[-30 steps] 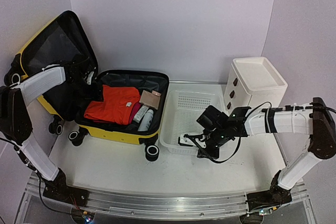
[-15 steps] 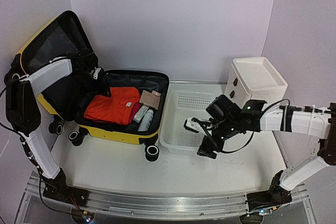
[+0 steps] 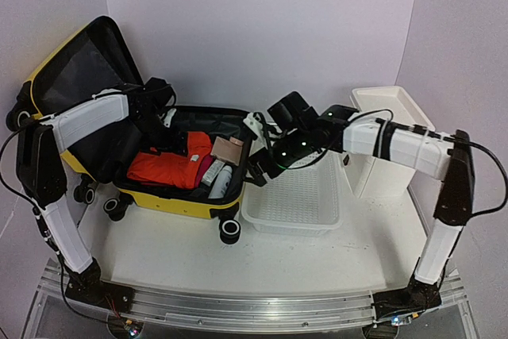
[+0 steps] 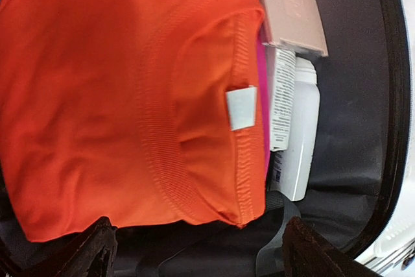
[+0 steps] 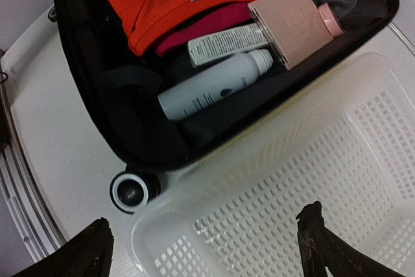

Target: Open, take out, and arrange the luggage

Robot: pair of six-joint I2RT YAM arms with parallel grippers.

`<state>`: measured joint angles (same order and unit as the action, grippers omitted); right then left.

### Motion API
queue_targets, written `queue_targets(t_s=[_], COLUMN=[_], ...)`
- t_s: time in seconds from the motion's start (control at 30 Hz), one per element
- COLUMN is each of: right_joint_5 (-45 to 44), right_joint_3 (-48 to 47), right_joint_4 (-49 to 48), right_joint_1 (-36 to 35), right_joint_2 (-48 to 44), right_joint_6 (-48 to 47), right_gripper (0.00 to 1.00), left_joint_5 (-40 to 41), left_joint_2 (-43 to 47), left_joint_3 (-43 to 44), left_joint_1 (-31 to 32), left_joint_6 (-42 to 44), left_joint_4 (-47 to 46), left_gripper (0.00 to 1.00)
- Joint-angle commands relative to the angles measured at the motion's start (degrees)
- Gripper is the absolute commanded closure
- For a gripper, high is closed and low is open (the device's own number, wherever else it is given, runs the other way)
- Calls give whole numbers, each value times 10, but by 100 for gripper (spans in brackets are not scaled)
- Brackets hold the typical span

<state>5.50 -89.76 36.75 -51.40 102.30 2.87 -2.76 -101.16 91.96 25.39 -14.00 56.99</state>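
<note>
Luggage (image 3: 176, 202) sits open at the left end of the bench (image 3: 159, 252), lid propped toward the left wall, so the opening step is done. I judge unpacking barely begun. The orange garment (image 4: 123, 95), white bottle (image 5: 214, 85), tube (image 5: 227, 42) and beige box (image 5: 292, 24) all lie inside, and I see nothing in the basket (image 3: 290, 229) beside it.

Left end effector (image 4: 201, 251) hovers over the garment, fingers apart, holding nothing. Right end effector (image 5: 204, 244) hangs above the luggage's right rim and the basket, fingers wide, empty.

Left to do: take out and arrange everything.

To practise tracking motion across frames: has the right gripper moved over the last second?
Yes. The right gripper swung left, from the basket's near edge to its far left corner by the luggage.
</note>
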Motion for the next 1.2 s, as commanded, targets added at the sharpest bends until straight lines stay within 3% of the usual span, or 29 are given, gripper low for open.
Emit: queue_targets(t_s=[0.0, 0.1, 0.3, 0.4, 0.5, 0.6, 0.77, 1.0, 1.17], right_joint_5=[51, 54, 84, 73, 55, 48, 13, 8, -6], right_joint_3=[-106, -156, -328, -390, -417, -397, -278, -113, -97], right_joint_4=[-46, -81, -53, -50, -46, -47, -47, -5, 66], right_joint_1=[0, -1, -6, -6, -6, -6, 11, 77, 80], right_joint_2=[85, 145, 288, 343, 363, 346, 257, 63, 4], right_joint_6=[0, -91, -300, -311, -253, -211, -218, -192, -202], right_gripper=[2, 2, 3, 2, 2, 2, 2, 2, 2], left_joint_5=[-57, -140, -154, -156, -154, -160, -128, 6, 71], left_joint_2=[59, 93, 126, 129, 134, 142, 159, 176, 124], left_joint_3=[-32, -97, -109, -124, -141, -161, -210, -199, -122], left_joint_1=[-66, -132, -134, -133, -133, -133, -119, -13, 25], left_joint_6=[-70, -163, -193, -179, -182, -237, -453, -711, -809], left_joint_4=[1, -22, -50, -54, -63, -98, -164, -148, -81], left_gripper=[13, 18, 12, 11, 11, 11, 8, 8, 9])
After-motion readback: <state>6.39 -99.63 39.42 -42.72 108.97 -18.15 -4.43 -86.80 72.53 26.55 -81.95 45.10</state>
